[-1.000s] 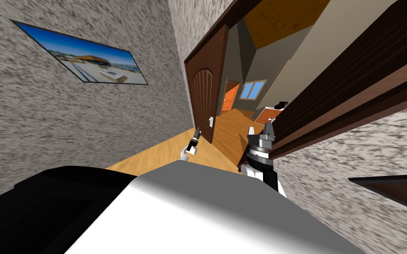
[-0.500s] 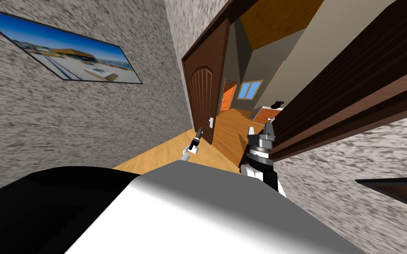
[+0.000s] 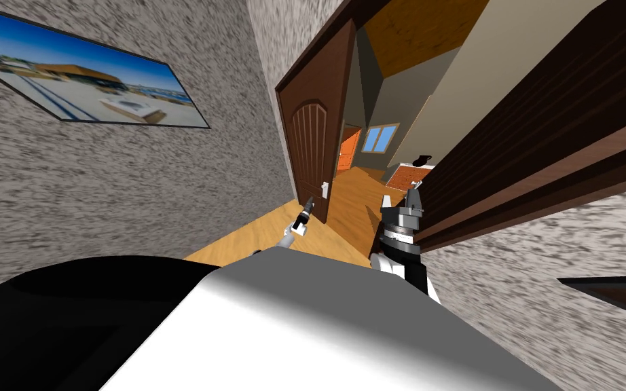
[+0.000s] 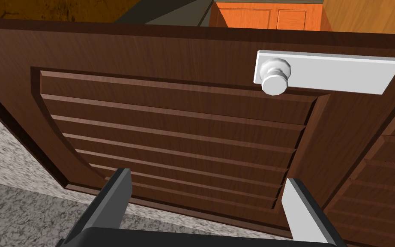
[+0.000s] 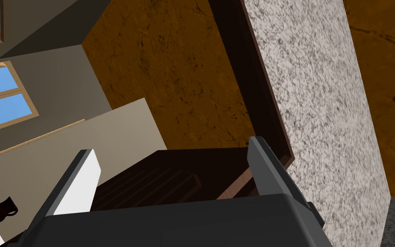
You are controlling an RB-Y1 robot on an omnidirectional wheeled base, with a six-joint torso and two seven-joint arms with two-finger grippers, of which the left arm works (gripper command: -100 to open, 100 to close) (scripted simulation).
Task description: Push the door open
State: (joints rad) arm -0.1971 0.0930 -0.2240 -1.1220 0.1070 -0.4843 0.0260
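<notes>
Door (image 3: 311, 153), dark brown with slatted panels, stands shut at the left side of the doorway, only the right leaf swung away into the room beyond. The left pincer (image 3: 307, 204) is close in front of it, fingers apart and aimed at the slatted panel (image 4: 171, 141) beside the white knob (image 4: 273, 81); I cannot tell whether it touches. The right pincer (image 3: 400, 198) hangs with fingers apart, just beside the dark door frame (image 3: 508, 156). As I judge it, a thin finger could catch in a slat groove or against the knob if the push slides sideways, and the right arm could clip the frame as I advance. Against the earlier frames the whole view has shifted, the wall picture (image 3: 81, 81) drifting toward the corner: my own move, bringing me slightly nearer the door.
</notes>
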